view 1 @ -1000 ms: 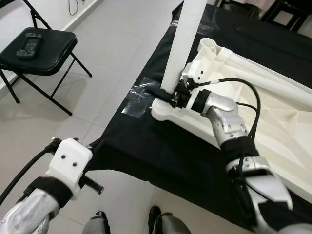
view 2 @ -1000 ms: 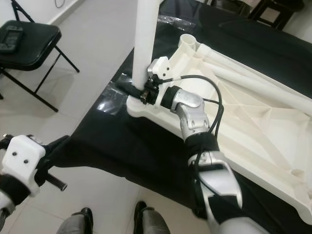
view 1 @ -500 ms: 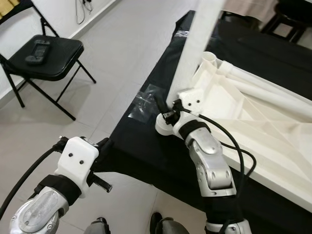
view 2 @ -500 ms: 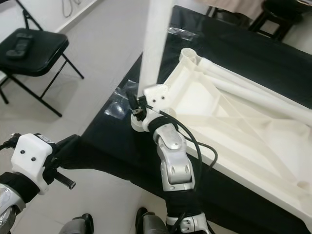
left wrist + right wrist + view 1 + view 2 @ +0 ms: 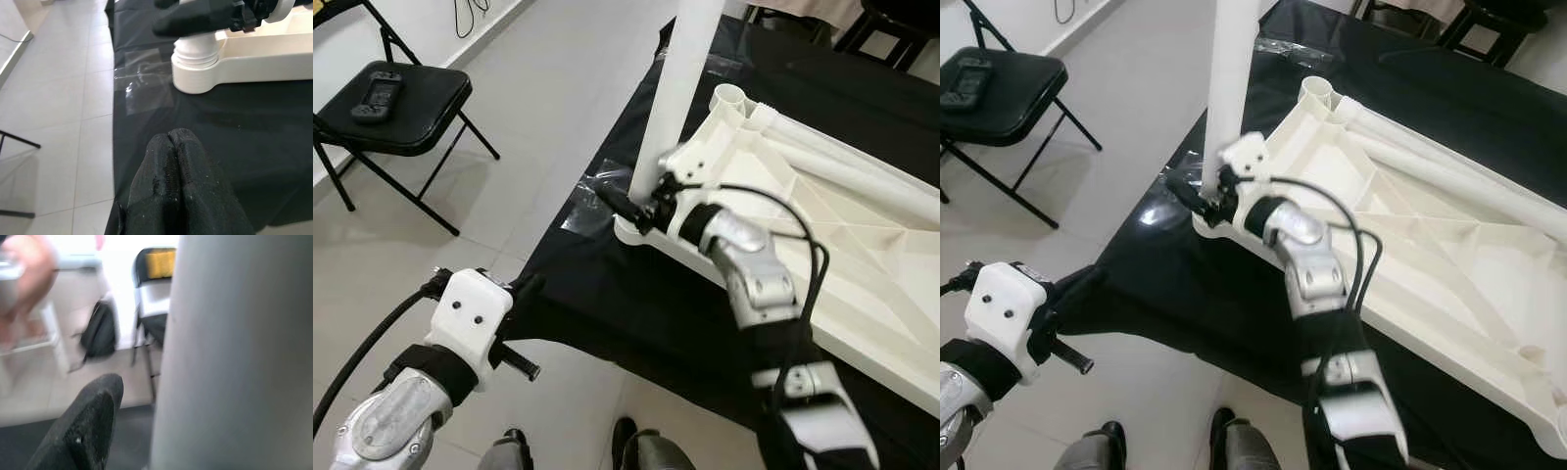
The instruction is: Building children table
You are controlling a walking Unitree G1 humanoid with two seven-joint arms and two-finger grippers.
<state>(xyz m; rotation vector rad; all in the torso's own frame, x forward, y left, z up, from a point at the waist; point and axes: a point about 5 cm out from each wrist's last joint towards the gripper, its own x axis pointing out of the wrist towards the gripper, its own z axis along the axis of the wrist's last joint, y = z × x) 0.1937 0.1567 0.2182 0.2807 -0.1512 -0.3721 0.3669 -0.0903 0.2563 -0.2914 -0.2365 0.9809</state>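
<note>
A white table leg [image 5: 677, 93] stands upright in the corner socket [image 5: 196, 68] of an upturned white children's tabletop [image 5: 1430, 245], which lies on a black cloth [image 5: 607, 284] spread over a table. The right hand [image 5: 641, 208] is at the foot of the leg, just above the socket, with one black finger [image 5: 619, 203] reaching past the near side of the leg toward the tiled floor; in the right wrist view the leg's pale surface stands apart from that finger [image 5: 80, 431], and the other finger is hidden, so whether the hand is gripping the leg or only resting beside it cannot be told. The right arm, silver with a looping black cable [image 5: 1356, 250], crosses the tabletop's ribbed underside. A second socket [image 5: 734, 96] sits empty at the tabletop's far corner, with loose white legs [image 5: 862, 166] lying alongside it. The left hand [image 5: 178, 147] hangs well apart from the leg, low over the near edge of the cloth, its two fingers pressed together and holding nothing. A patch of clear tape [image 5: 146, 81] fixes the cloth's edge just beside the socket. On the tiles to the left stands a black folding chair [image 5: 406, 103] with a dark handset [image 5: 374, 83] on its seat. Feet in black shoes [image 5: 1165, 441] show below.
</note>
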